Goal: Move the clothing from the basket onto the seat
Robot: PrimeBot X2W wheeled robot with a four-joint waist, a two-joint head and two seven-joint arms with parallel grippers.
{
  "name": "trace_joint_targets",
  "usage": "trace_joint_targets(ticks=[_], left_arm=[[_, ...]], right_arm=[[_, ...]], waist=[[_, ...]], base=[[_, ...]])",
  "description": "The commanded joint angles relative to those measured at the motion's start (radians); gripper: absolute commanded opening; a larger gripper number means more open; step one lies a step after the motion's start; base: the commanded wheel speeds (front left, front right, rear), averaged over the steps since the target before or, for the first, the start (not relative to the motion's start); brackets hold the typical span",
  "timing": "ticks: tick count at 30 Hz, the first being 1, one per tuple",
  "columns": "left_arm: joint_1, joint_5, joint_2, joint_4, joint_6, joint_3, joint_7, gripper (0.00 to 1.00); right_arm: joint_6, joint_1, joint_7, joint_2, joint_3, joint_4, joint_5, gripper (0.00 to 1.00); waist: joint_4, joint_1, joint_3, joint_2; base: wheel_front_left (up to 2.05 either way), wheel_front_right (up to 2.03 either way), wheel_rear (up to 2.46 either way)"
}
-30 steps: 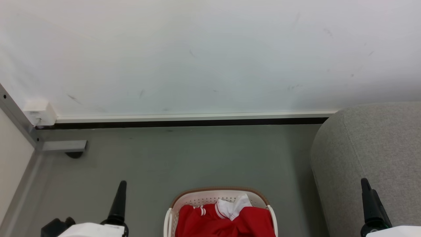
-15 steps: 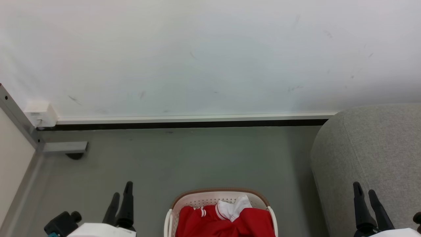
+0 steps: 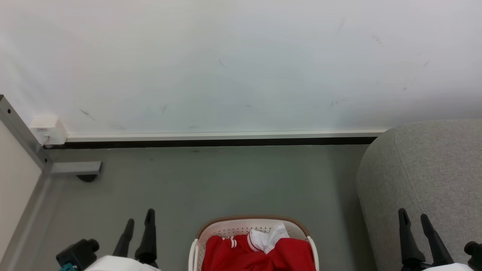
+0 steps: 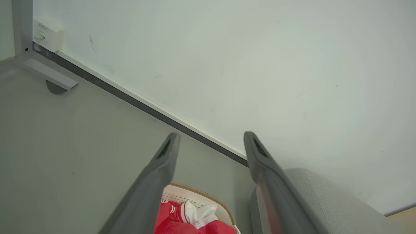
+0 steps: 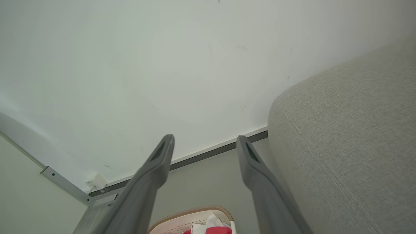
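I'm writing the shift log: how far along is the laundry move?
Done: nothing; the clothing lies in the basket, and the visible part of the seat bears no garment. In hand: nothing; the left hand and right hand stand open, either side of the basket. Left: grasp, lift, and lay it on the seat.

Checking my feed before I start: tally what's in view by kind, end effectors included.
basket: 1
clothing heap, red and white, in the basket: 1
seat: 1
left end effector and right end effector, both open: 2
Total: 5
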Motion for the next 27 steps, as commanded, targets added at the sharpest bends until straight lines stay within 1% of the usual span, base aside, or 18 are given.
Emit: trace_joint_targets(ticks=[1, 13, 27], left_arm=[[-0.007, 0.037, 0.01, -0.007, 0.001, -0.001, -0.014, 1.0], [-0.003, 0.175, 0.023, -0.007, 0.005, -0.014, -0.047, 1.0], [0.006, 0.313, 0.031, 0.001, 0.005, -0.027, -0.081, 1.0]], right_arm=[[0.002, 0.003, -0.012, -0.002, 0.001, -0.015, -0.032, 1.0], [0.002, 0.011, -0.046, -0.003, 0.011, -0.009, -0.157, 1.0], [0.003, 0.01, -0.081, -0.003, -0.012, -0.018, -0.282, 1.0]], waist=[[0.0, 0.0, 0.0, -0.0001], [0.0, 0.0, -0.003, -0.0001], [-0.001, 0.0, -0.006, -0.0001]], base=[[0.0, 0.0, 0.0], [0.0, 0.0, 0.0], [0.0, 0.0, 0.0]])
